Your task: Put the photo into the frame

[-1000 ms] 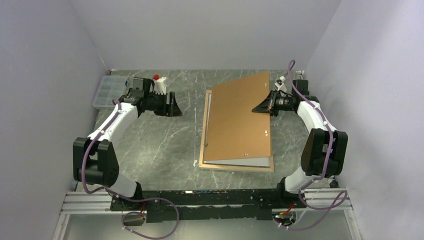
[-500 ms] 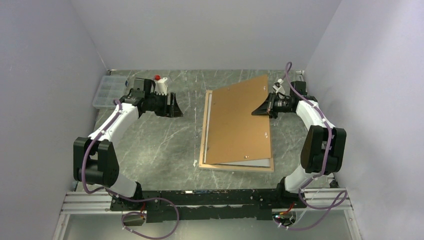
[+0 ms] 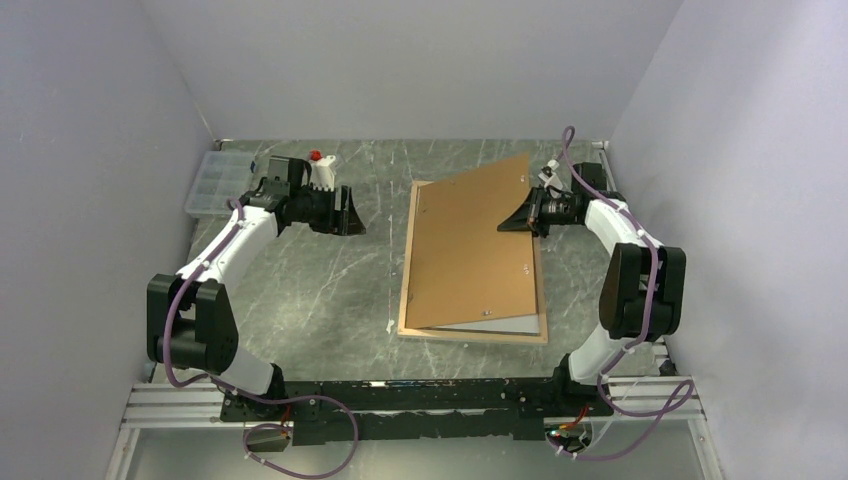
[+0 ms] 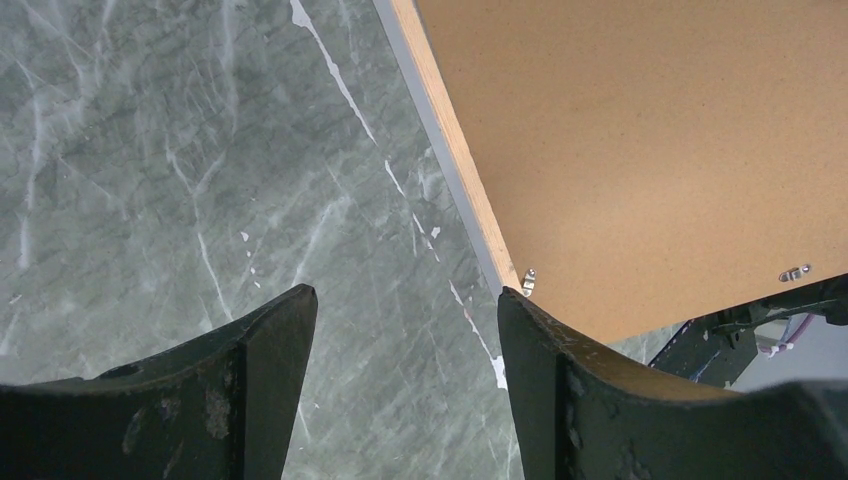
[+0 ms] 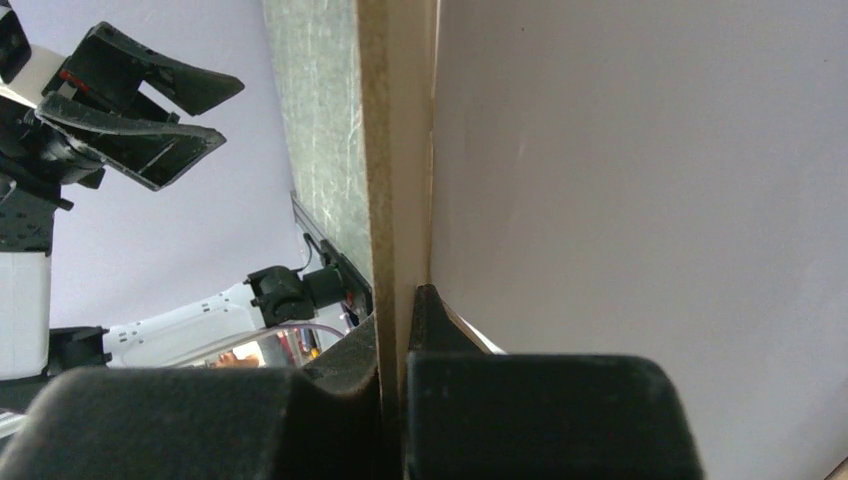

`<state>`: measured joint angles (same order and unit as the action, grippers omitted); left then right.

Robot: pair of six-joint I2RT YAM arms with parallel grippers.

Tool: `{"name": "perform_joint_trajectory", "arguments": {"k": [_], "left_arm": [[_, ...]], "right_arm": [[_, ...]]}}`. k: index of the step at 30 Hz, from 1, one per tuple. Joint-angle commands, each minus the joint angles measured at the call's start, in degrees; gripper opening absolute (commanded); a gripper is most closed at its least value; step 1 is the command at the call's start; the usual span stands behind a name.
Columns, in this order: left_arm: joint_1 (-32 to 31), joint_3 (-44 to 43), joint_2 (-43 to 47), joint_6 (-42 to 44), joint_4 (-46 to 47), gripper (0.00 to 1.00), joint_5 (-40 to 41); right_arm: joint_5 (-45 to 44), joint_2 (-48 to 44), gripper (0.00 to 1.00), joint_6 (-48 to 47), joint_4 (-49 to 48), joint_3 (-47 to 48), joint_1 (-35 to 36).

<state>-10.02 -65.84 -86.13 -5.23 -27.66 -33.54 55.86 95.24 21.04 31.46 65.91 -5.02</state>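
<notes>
While the right claw [image 3: 512, 220] holds up the far right side of the brown backing panel [image 3: 470, 250], the view from above shows the back of the frame [image 3: 470, 336] is open. I think this is the step in hand. The frame lies flat on the tabletop [image 3: 320, 290] with its light-wood rim up. The panel is tilted. Its left side seems to rest low on the frame and its right side is in the air. Under it, at the near end, a pale grey sheet [image 3: 495, 322] lies inside the rim. It may be the photo lying face down, but I cannot tell. No dark picture shows anywhere. I think the next move needs care. If the photo is in, the panel must go down straight so it fits inside the rim. The left claw [image 3: 353, 214] hangs over bare tabletop, left of the frame and not touching it.

From the left wrist, the left claw [image 4: 405, 385] has its two fingers wide apart. Nothing is between them, only tabletop [image 4: 150, 150] below. The frame's wood rim [image 4: 452, 160] and the panel [image 4: 650, 140] are just ahead, with a small metal clip [image 4: 528, 281] at the rim.

From the right wrist, the right claw [image 5: 400, 330] is squeezed tight on the thin edge of the panel [image 5: 370, 150]. The left claw [image 5: 215, 112] shows far off, with its fingers apart.
</notes>
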Motion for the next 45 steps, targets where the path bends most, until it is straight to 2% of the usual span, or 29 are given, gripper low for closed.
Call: {"name": "perform_joint_trajectory", "arguments": {"k": [1, 10, 18, 19, 22, 27, 33, 36, 41, 45], "left_arm": [[-0.3, -0.8, 0.1, 1.3, 0.3, 0.72, 0.4], [-0.3, -0.5, 0.0, 1.5, 0.5, 0.72, 0.7], [-0.3, -0.3, -0.1, 1.4, 0.4, 0.75, 1.6], [-0.3, -0.4, -0.1, 1.3, 0.3, 0.77, 2.0], [-0.4, -1.1, -0.3, 1.3, -0.2, 0.8, 2.6], [-0.3, -1.5, 0.2, 1.3, -1.1, 0.84, 3.0], [-0.4, -1.9, -0.6, 1.6, -2.8, 0.87, 3.5], [0.0, -2.1, -1.2, 2.3, -3.9, 0.93, 3.8], [3.4, -2.4, -2.3, 2.6, -4.9, 0.93, 2.4], [7.7, -3.1, -3.0, 3.5, -5.8, 0.93, 0.7]], "right_arm": [[2.5, 0.3, 0.0, 0.2, -1.5, -0.1, 0.6], [1.4, 1.3, 0.0, -0.7, -0.3, -0.2, 0.7], [-3.2, 4.3, 0.01, -2.4, 2.4, 2.3, 3.1], [-4.2, 4.6, 0.05, -2.2, 2.7, 2.7, 3.7], [-6.2, 4.8, 0.1, -1.0, 2.3, 3.0, 4.4], [-10.7, 2.7, 0.23, 3.6, -1.2, 0.4, 5.9], [-18.7, 3.2, 0.29, 7.5, -3.3, -0.7, 13.1], [-21.7, 3.2, 0.3, 10.6, -6.4, -2.3, 16.0], [-25.6, 3.9, 0.36, 13.5, -8.2, -2.8, 18.4], [-29.1, 5.9, 0.49, 13.7, -6.1, 1.0, 20.9]]}}
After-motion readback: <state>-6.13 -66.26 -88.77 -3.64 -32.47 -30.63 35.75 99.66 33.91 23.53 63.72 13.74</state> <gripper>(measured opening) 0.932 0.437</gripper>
